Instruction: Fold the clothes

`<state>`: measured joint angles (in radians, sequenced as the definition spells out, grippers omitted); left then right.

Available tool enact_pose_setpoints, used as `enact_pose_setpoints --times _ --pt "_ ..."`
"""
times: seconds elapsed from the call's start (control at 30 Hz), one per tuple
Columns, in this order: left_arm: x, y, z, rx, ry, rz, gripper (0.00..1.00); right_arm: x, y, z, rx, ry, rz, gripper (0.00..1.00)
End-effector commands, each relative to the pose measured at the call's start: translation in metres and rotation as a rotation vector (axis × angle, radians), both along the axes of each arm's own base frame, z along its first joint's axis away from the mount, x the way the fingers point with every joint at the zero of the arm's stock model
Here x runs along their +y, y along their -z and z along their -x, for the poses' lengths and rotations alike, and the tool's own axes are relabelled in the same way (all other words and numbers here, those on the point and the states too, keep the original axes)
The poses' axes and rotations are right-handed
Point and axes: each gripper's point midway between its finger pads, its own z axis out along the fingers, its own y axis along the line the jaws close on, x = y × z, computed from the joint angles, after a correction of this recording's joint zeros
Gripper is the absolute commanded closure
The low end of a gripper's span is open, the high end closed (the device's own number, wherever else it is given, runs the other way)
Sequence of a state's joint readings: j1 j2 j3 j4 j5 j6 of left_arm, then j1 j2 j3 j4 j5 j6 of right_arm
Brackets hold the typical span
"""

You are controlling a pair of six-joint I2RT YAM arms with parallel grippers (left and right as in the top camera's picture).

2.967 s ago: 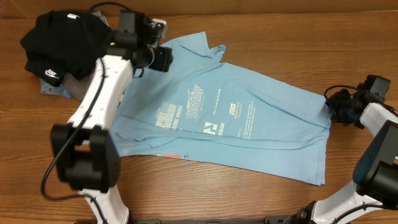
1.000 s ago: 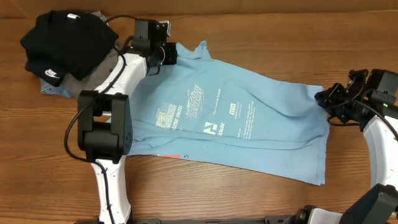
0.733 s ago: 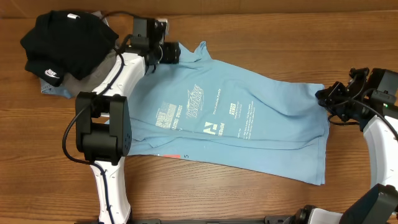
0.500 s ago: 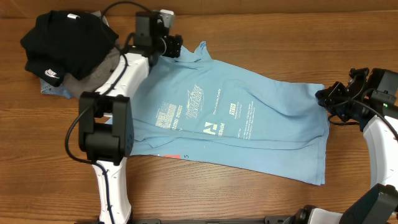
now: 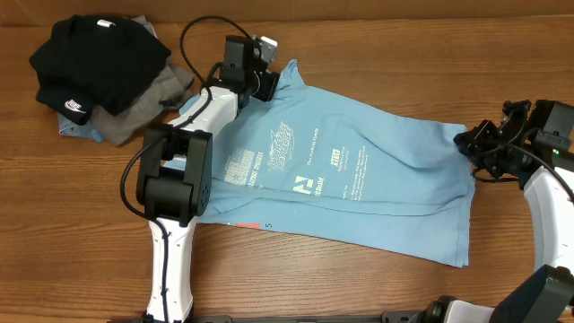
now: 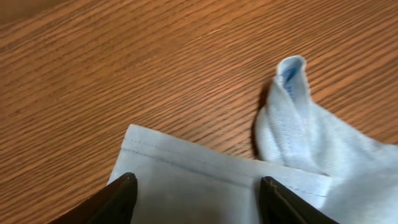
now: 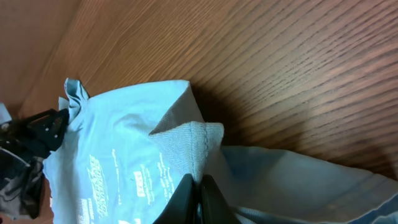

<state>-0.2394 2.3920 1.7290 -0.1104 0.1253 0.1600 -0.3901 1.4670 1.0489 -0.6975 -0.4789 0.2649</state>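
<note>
The light sky-blue T-shirt [image 5: 341,170] lies spread flat across the table, white print up, with a small red tag [image 5: 247,225] at its near left edge. My left gripper [image 5: 266,85] is at the shirt's far left corner. In the left wrist view it [image 6: 199,182] is open, its jaws standing apart over a hemmed edge of the shirt [image 6: 311,155]. My right gripper [image 5: 473,146] is at the shirt's right edge. In the right wrist view it [image 7: 196,180] is shut on a ribbed fold of the shirt [image 7: 124,143].
A black garment with a white logo [image 5: 94,58] lies heaped on a grey garment [image 5: 152,103] at the far left corner. The left arm's cable loops above the shirt's far edge. Bare wooden table [image 5: 377,269] surrounds the shirt.
My left gripper has moved right along the shirt's far edge, away from the garment pile, and the arm has swung with it. The right gripper has closed and risen.
</note>
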Motion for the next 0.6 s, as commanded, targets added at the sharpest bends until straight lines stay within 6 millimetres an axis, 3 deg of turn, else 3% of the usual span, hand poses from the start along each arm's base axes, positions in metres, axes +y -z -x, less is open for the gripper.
enact_pose_setpoints --times 0.0,0.1,0.23,0.27,0.33,0.4,0.43,0.57 --pt "0.007 0.028 0.0 0.047 -0.048 0.002 0.35 0.0 -0.012 -0.002 -0.031 -0.004 0.022 0.96" --pt "0.007 0.032 0.001 0.061 -0.067 0.019 0.47 0.0 -0.011 -0.001 -0.027 -0.004 0.02 0.96" --pt "0.007 0.028 -0.001 0.07 -0.108 0.059 0.91 0.0 -0.011 -0.001 -0.024 -0.004 0.019 0.96" --pt "0.007 0.026 -0.002 0.074 -0.115 0.073 0.96 0.0 -0.011 -0.001 -0.024 -0.004 0.018 0.96" --pt "0.005 0.012 -0.005 0.066 -0.109 0.114 0.96 0.0 -0.011 0.0 -0.022 -0.004 0.018 0.96" --pt "0.004 -0.013 -0.011 0.043 -0.112 0.16 0.96 0.0 -0.011 0.0 -0.022 -0.004 0.018 0.96" --pt "0.008 -0.035 -0.015 0.016 -0.123 0.18 0.96 0.0 -0.011 -0.001 -0.025 -0.003 0.021 0.96" --pt "0.016 -0.08 -0.019 -0.047 -0.13 0.194 0.96 -0.008 -0.01 -0.003 -0.024 0.02 0.063 0.96"
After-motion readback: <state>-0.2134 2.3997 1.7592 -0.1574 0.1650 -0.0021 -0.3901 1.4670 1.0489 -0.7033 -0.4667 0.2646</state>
